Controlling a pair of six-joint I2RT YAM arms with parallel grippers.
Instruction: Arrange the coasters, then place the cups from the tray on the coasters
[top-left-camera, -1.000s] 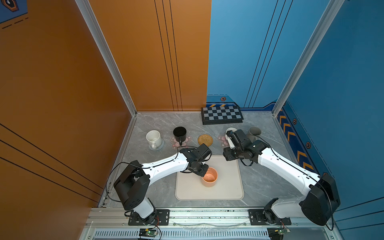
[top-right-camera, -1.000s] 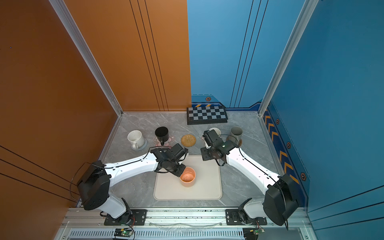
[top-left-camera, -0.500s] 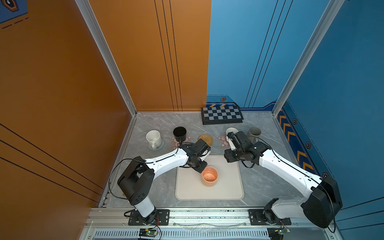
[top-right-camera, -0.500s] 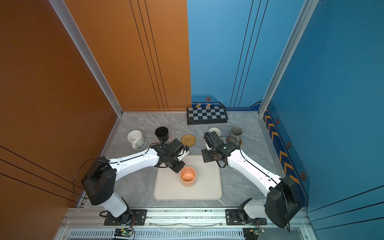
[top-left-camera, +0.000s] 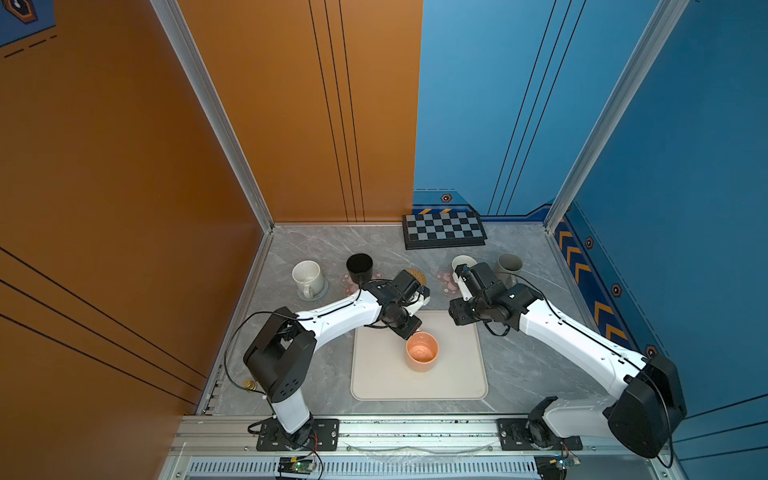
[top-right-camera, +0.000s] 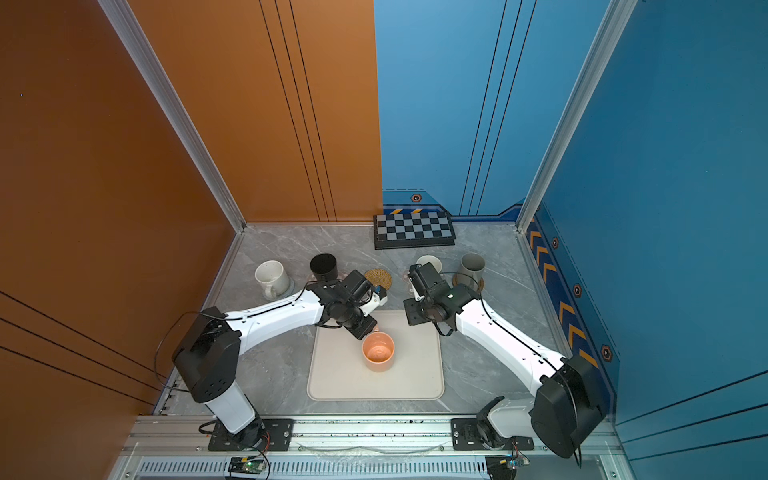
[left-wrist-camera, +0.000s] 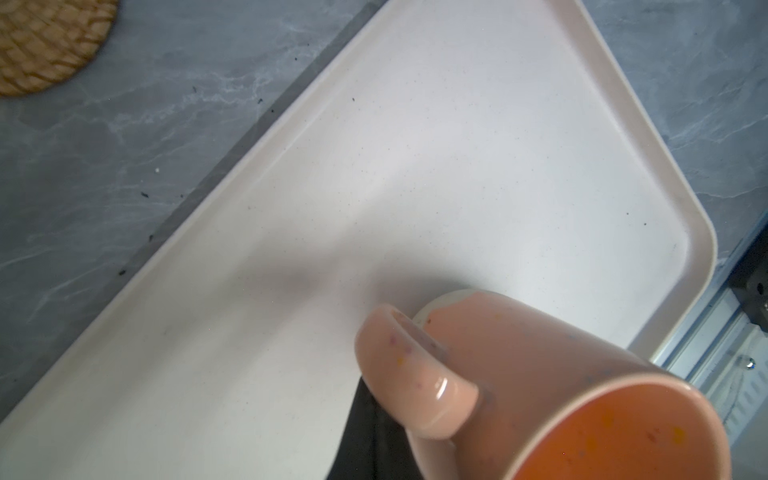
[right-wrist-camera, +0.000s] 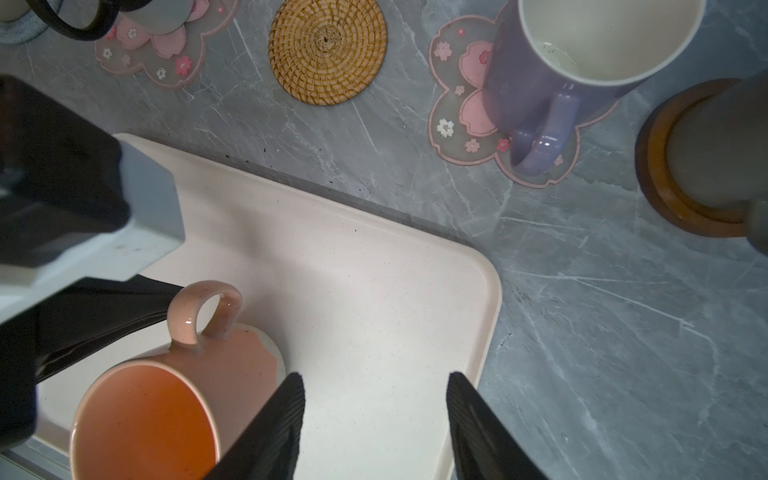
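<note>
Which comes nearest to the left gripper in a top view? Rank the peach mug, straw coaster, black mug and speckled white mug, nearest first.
From the left gripper, in a top view:
1. peach mug, on the tray, its handle beside the closed fingers.
2. straw coaster, just beyond the wrist, bare.
3. black mug, farther back and left.
4. speckled white mug, far left.

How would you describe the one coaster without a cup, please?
Start at the checkered board by the back wall. Just in front of it sits the woven straw coaster, mid-row. It is round and bare, while the pink flower-shaped coasters either side each carry a cup.
</note>
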